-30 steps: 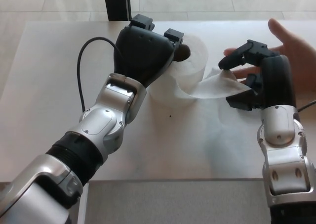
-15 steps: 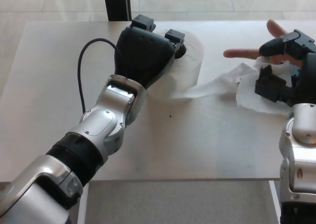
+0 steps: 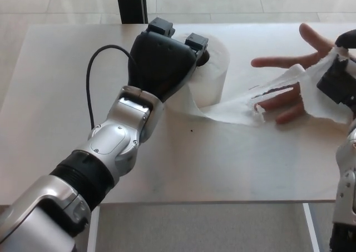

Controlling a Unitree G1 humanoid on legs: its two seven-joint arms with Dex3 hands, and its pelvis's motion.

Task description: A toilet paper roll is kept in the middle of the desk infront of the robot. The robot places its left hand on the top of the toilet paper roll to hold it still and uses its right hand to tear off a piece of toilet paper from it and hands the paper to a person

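The pale tabletop (image 3: 67, 85) fills most of the view, with a dark post (image 3: 131, 3) rising behind its far edge. The robot's left arm (image 3: 111, 146) crosses it from the lower left, a black cable (image 3: 89, 79) looping beside the wrist. Its left hand (image 3: 161, 60) is at the left side of the toilet paper roll (image 3: 214, 74), hiding part of it from view. The roll stands upright near the middle of the tabletop. A strip of paper (image 3: 239, 107) trails from its base toward the right, partly torn and ragged along its upper edge. A person's hand (image 3: 292, 68), fingers spread, lies under and behind the strip's far end. The right hand (image 3: 340, 82) is cut off by the right picture edge; it is touching the paper's end, but whether its fingers are closed I cannot tell.
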